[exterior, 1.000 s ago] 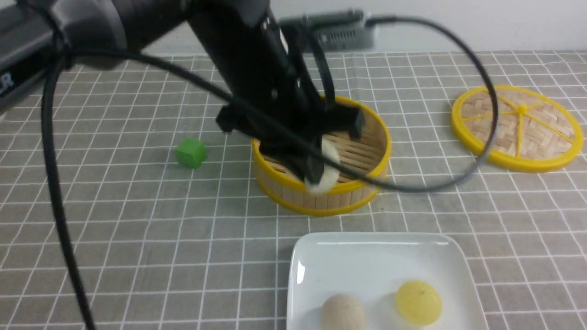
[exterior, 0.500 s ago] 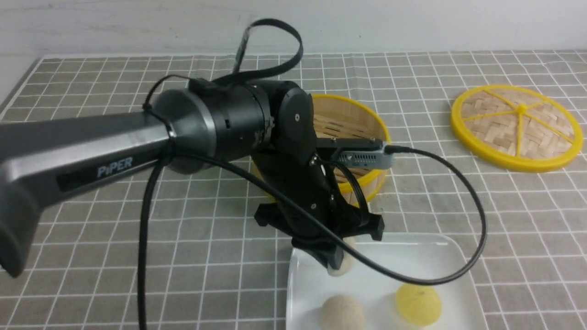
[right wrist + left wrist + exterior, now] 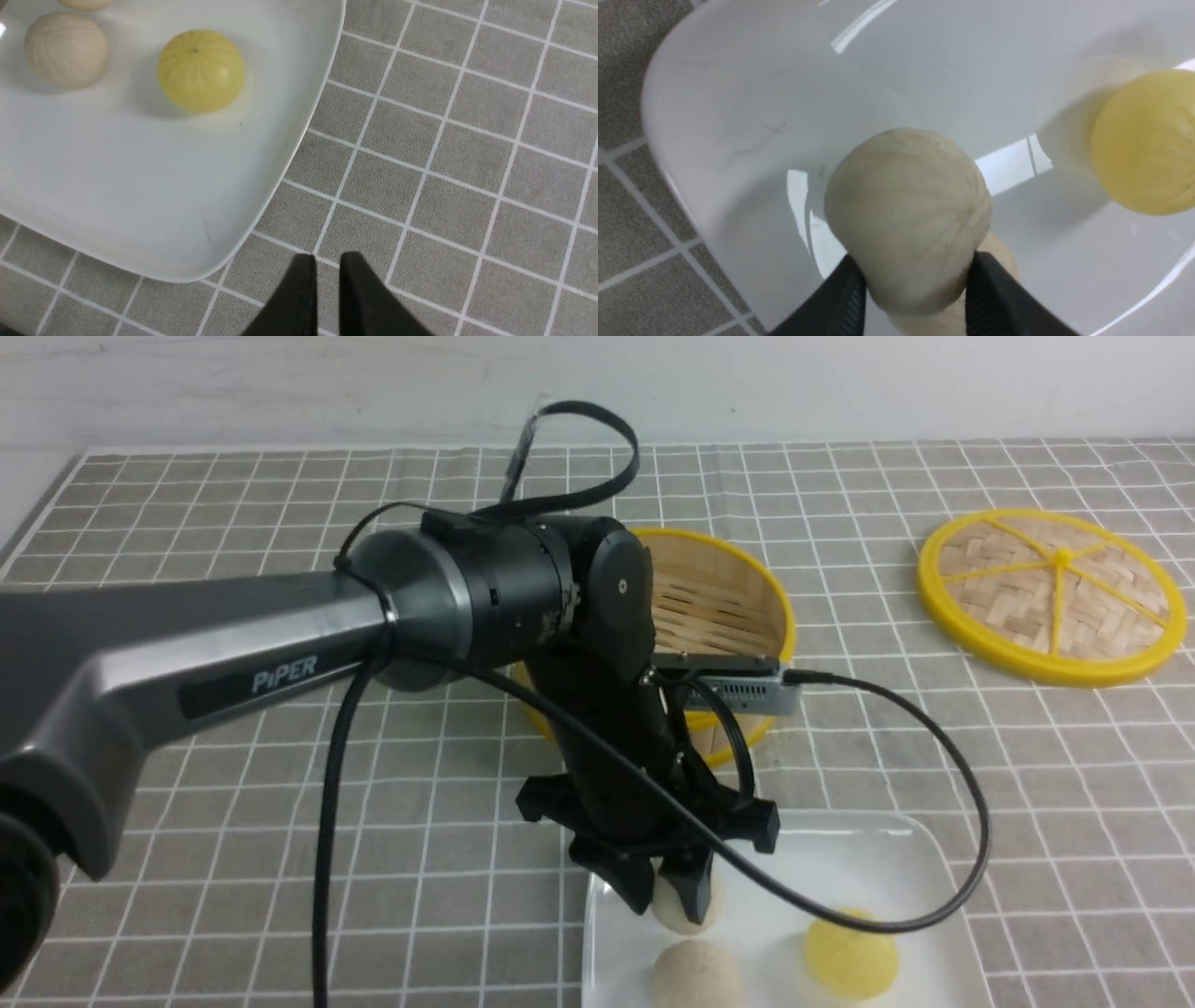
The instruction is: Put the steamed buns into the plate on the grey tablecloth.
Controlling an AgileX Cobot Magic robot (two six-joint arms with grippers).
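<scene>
Tabletop from the robot's side; 12 o'clock = far wall. A grey tablecloth (image 3: pixel 187 859) w/ white grid fills the view, and its L edge shows only at the far-left corner. The L arm (image 3: pixel 233 644) stretches across from 9 o'clock. The cloth at 7–9 o'clock of the plate, below the arm, is the widest free room.

The L gripper (image 3: pixel 668 907) points down over the white plate (image 3: pixel 840 859), at approx 10 o'clock on it, close inside the L rim. Its fingertips (image 3: pixel 852 289) flank the first cream bun (image 3: pixel 908 205) and touch both sides. Can't tell if they squeeze it or sit loose. The bun sits low against the plate; contact is hard to make out.

The second cream bun (image 3: pixel 698 975) is at 7 o'clock on the plate, just beside the first. The yellow bun (image 3: pixel 851 954) is at 5 o'clock, apart from both. The plate's far-right part is bare, but a black cable (image 3: pixel 971 821) loops over it.

A narrow strip of cloth lies btwn the plate and the bamboo basket (image 3: pixel 728 602) at its 12 o'clock. A round lid (image 3: pixel 1053 593) lies at the basket's 3 o'clock, well apart, near the R frame edge.

Hidden:
- The basket's L and near wall are behind the arm.
- The plate's near edge and the second cream bun's base are cut off by the frame.
- In the L wrist view that bun is mostly behind the first.
- The R gripper (image 3: pixel 327 257) shows only in its own wrist view. Its fingers are nearly together w/ a thin slit and nothing btwn them. It's over cloth just off a rounded plate corner, on the yellow bun's side.
</scene>
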